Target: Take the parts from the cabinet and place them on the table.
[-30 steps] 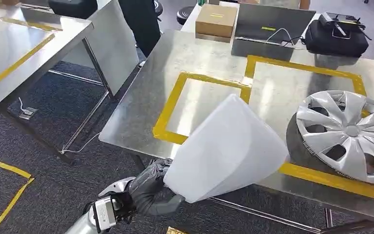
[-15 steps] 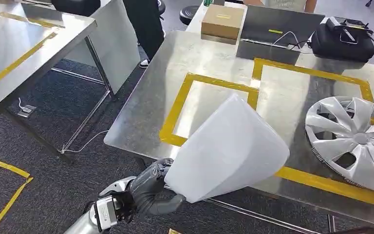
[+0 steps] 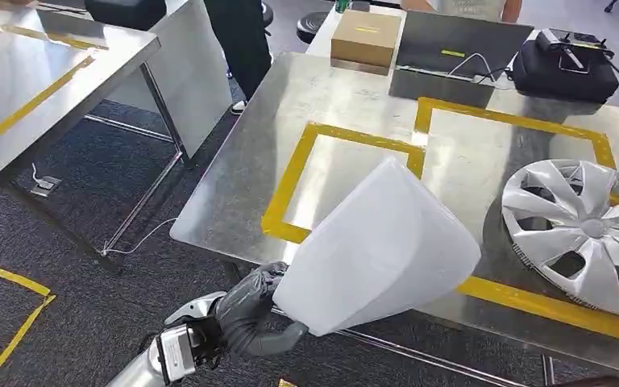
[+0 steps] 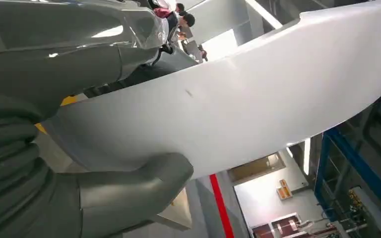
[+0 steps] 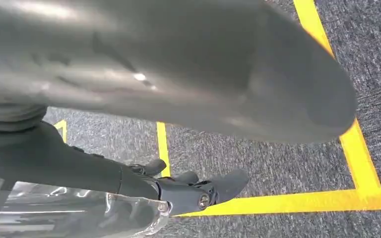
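Holding the large white curved plastic panel point(image 3: 379, 250) by its lower edge, left hand point(image 3: 251, 310), fingers clamped.
Panel slants up over the steel table's point(image 3: 234, 193) near edge, beside the yellow-taped square point(image 3: 290, 173); right hand point(image 5: 198, 191) hangs, fingers loosely apart, empty.

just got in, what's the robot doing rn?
The left hand holds a large white panel by its lower edge, out over the near edge of the steel table, not yet set down. It hangs partly over the taped yellow square. A silver hubcap already lies on the table to the right. The right hand hangs over the carpet, holding nothing.
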`<state>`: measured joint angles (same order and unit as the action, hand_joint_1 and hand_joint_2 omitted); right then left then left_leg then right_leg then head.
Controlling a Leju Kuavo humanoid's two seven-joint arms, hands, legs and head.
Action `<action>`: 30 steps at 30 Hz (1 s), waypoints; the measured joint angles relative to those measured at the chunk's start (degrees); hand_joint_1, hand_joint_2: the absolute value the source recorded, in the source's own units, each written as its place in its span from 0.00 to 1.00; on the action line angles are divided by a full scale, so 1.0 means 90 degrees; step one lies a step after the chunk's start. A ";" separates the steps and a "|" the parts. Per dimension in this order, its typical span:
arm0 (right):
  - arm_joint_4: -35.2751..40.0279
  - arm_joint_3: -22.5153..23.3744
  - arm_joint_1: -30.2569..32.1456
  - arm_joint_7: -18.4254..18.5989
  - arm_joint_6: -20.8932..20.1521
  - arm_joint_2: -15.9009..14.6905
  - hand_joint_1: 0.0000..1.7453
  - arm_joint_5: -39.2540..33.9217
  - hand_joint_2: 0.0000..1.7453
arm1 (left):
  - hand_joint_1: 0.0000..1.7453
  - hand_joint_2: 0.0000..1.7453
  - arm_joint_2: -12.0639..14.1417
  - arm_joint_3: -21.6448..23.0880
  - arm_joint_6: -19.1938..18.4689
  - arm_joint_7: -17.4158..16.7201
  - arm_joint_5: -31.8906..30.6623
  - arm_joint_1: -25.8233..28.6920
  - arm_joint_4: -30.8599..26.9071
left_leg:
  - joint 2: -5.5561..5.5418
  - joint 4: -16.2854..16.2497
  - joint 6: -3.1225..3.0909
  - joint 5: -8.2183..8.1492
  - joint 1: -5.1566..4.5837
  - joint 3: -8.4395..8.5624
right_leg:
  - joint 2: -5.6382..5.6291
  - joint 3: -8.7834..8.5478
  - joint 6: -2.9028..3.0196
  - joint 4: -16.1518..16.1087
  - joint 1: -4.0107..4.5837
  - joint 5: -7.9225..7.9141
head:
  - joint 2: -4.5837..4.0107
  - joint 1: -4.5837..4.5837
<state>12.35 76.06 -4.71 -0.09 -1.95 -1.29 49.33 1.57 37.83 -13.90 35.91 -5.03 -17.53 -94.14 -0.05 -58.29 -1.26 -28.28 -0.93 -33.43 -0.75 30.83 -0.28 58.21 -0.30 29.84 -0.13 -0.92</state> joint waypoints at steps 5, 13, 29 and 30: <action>0.0000 0.0002 -0.0002 0.0000 0.0002 0.0041 0.00 -0.0005 0.00 | 1.00 1.00 -0.0005 0.0000 0.0002 -0.0024 -0.0044 -0.0001 -0.0054 | 0.0001 0.0032 -0.0059 -0.0008 -0.0021 0.0004 | -0.0005 -0.0004 -0.0063 -0.0044 -0.0025 -0.0009 | 0.0000 -0.0002; 0.0000 0.0002 0.0032 -0.0003 0.0002 0.0041 0.00 0.0022 0.00 | 1.00 1.00 -0.0058 0.0005 0.0012 -0.0083 -0.0112 0.0073 -0.0112 | 0.0129 0.0208 -0.0004 -0.0038 0.0216 0.0234 | 0.0036 0.1072 -0.0350 0.1664 -0.0182 0.0370 | 0.0000 0.0019; -0.0012 0.0002 0.0009 0.0000 -0.0022 0.0063 0.00 0.0022 0.00 | 1.00 1.00 -0.0005 -0.0007 0.0019 -0.0095 -0.0129 0.0116 -0.0194 | 0.0021 -0.1511 0.0027 -0.0371 0.0071 -0.0933 | -0.0159 0.0255 0.0028 0.0116 -0.0026 -0.0108 | 0.0000 0.0015; -0.0012 0.0002 0.0004 0.0000 -0.0022 0.0066 0.00 0.0015 0.00 | 1.00 1.00 0.0002 -0.0015 0.0017 -0.0095 -0.0131 0.0117 -0.0201 | -0.0040 -0.0969 -0.0153 0.0029 -0.0018 -0.0783 | -0.0223 0.0206 0.0057 0.0086 0.0036 -0.0089 | 0.0000 0.0015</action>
<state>12.24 76.08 -4.67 -0.09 -2.14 -0.70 49.46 1.60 37.70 -13.75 35.06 -6.21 -16.47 -95.95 -0.41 -67.01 -2.64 -28.01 -1.10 -40.48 -2.75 32.68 0.24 58.98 0.03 29.04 -0.13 -0.79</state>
